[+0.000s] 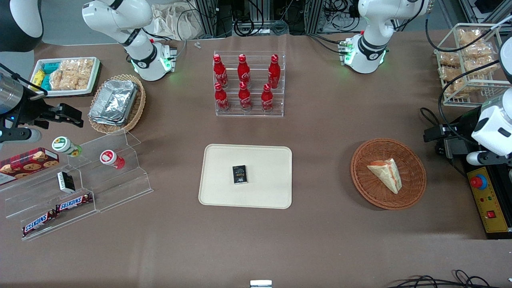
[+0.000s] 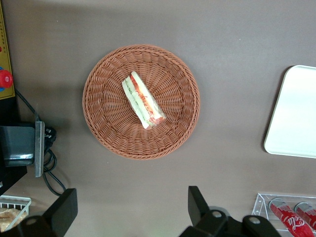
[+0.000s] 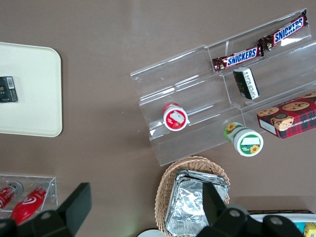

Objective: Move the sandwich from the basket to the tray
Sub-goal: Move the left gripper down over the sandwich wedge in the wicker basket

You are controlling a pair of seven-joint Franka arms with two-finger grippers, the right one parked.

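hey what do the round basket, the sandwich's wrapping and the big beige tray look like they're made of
Basket: reddish-brown woven wicker, going by the ribbed weave. Sandwich: pale bread in what looks like clear film; filling shows through. Tray: probably matte cream plastic, smooth with rounded corners. The claw hangs open above the table beside the basket, holding nothing.

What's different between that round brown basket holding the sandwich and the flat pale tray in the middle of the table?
The basket is round, woven and reddish-brown; the tray is rectangular with rounded corners, smooth and cream. The basket curves up like a shallow bowl, while the tray lies flat with a low rim. The basket holds the wrapped sandwich; the tray holds only a small black packet. Both rest on the brown table. The left gripper, fingers open, hovers beside the basket.
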